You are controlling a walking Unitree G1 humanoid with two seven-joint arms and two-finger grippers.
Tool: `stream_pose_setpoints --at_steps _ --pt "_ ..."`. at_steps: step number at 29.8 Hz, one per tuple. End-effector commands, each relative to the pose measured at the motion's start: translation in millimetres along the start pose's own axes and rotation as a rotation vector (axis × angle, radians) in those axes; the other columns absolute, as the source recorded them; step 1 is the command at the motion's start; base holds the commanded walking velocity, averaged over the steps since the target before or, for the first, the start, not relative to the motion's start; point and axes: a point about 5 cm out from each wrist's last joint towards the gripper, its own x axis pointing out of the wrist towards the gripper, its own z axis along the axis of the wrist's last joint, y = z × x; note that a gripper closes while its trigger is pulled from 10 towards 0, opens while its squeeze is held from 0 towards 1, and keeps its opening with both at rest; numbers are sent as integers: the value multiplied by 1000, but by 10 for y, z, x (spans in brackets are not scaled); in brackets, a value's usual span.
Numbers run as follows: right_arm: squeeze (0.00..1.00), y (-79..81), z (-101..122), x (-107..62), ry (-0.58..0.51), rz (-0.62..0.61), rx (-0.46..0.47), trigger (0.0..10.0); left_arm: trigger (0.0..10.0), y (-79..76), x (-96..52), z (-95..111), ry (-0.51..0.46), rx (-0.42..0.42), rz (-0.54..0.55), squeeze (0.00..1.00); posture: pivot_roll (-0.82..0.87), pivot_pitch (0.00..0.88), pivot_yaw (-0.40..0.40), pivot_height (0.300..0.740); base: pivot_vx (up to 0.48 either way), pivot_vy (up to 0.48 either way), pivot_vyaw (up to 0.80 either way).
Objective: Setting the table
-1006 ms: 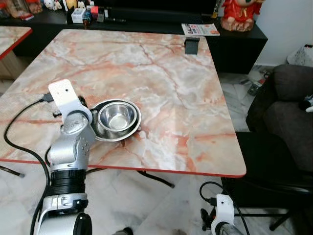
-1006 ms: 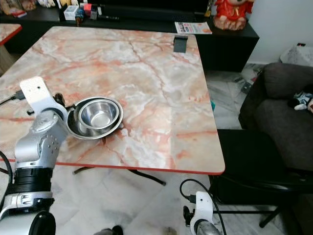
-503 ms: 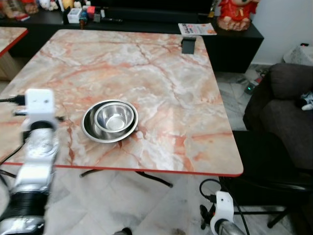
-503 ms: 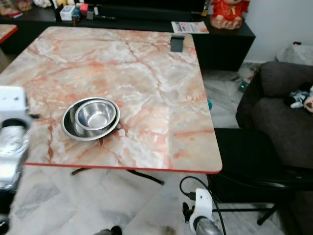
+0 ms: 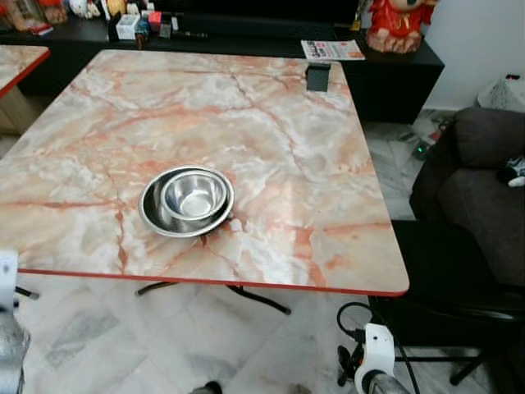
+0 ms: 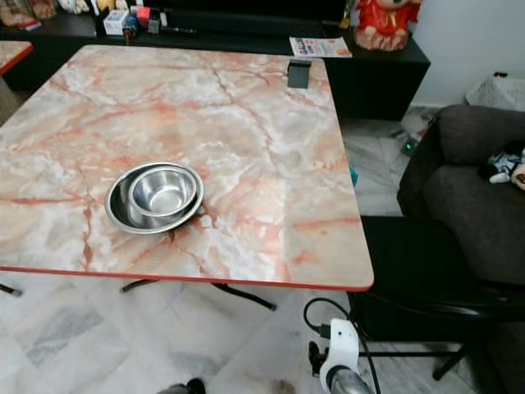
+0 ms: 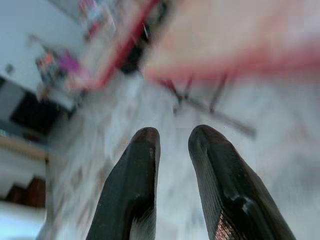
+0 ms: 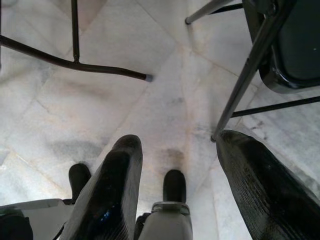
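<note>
Two steel bowls (image 5: pixel 187 201), the smaller nested inside the larger, rest on the marble table (image 5: pixel 271 148) near its front left. My left gripper (image 7: pixel 174 137) is beside the table's front left corner, over the floor. Its fingers stand a narrow gap apart with nothing between them, and the left wrist view is blurred. A white part of the left arm (image 5: pixel 5 328) shows at the bottom left. My right gripper (image 8: pixel 180 145) hangs idle by the floor, open and empty, and the right arm's wrist (image 5: pixel 377 349) shows below the table's front right corner.
A small black stand (image 5: pixel 317 76) sits at the table's far right edge. Behind it, a dark sideboard holds a magazine (image 5: pixel 332 50) and a red figurine (image 5: pixel 400 20). A black chair (image 5: pixel 451 279) and a dark sofa (image 5: pixel 484 180) stand to the right. A second table (image 5: pixel 16 61) is far left.
My left arm has pulled back from beside the bowls and moved out past the table's front left edge. The bowls stay where they were. The camera has shifted slightly.
</note>
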Motion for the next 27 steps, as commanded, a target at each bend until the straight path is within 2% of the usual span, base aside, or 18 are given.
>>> stream_pose_setpoints --at_steps 1,3,4,5,6,8,9,10,11,12,13,14,15,16,21,24,25,27 --pt "0 -22 -48 -11 18 -10 9 10000 10000 -65 -54 -186 66 15 -13 0 107 130 -41 740 0 0 0" --pt "0 -22 -49 -11 18 -11 9 10000 10000 -132 -94 -286 111 11 -35 0 107 126 -41 740 0 0 0" --pt "0 -22 -51 -11 22 -11 7 10000 10000 -219 -135 -360 154 -2 -82 0 108 126 -41 740 0 0 0" --pt "0 -22 -52 -10 24 -11 4 10000 10000 -330 -187 -434 202 -33 -148 0 112 127 -42 740 0 0 0" --pt "0 -18 -55 -10 26 -10 2 10000 10000 -542 -321 -585 306 -111 -265 0 104 123 -43 740 0 0 0" --pt "0 -16 -56 -10 27 -9 2 10000 10000 -606 -367 -629 338 -138 -300 0 104 123 -43 740 0 0 0" --pt "0 -9 -58 -10 28 -5 4 10000 10000 -825 -513 -664 380 -212 -429 0 97 122 -41 740 0 0 0" --pt "0 -6 -59 -10 28 -4 5 10000 10000 -899 -562 -659 381 -226 -471 0 97 122 -41 740 0 0 0" --pt "0 -5 -57 -9 27 -3 7 10000 10000 -1032 -655 -641 389 -254 -569 0 94 121 -41 740 0 0 0" --pt "0 -5 -57 -9 27 -3 7 10000 10000 -1032 -655 -641 389 -254 -569 0 94 121 -41 740 0 0 0" --pt "0 -3 -60 -8 34 -1 3 10000 10000 -1227 -810 -601 378 -249 -724 0 91 117 -41 740 0 0 0" --pt "0 -2 -65 -8 40 0 -1 10000 10000 -1299 -875 -585 365 -230 -785 0 91 117 -41 740 0 0 0" --pt "0 -2 -65 -8 40 0 -1 10000 10000 -1299 -875 -585 365 -230 -785 0 91 117 -41 740 0 0 0" --pt "0 0 -66 -8 43 4 -10 10000 10000 -1439 -1021 -564 356 -224 -888 0 82 111 -46 740 0 0 0" --pt "0 -13 -54 -7 40 -3 -18 10000 10000 -1603 -1143 -463 330 -265 -965 0 75 103 -53 740 0 0 0" --pt "0 -25 -38 -5 37 -6 -21 10000 10000 -1659 -1179 -416 314 -251 -1007 0 65 100 -58 740 0 0 0" --pt "0 -33 -34 -5 35 -9 -20 10000 10000 -1672 -1189 -404 298 -223 -1022 0 59 97 -58 740 0 0 0" --pt "0 -68 -24 -8 31 -23 -13 10000 10000 -1674 -1172 -375 282 -235 -1016 0 48 100 -57 740 0 0 0"
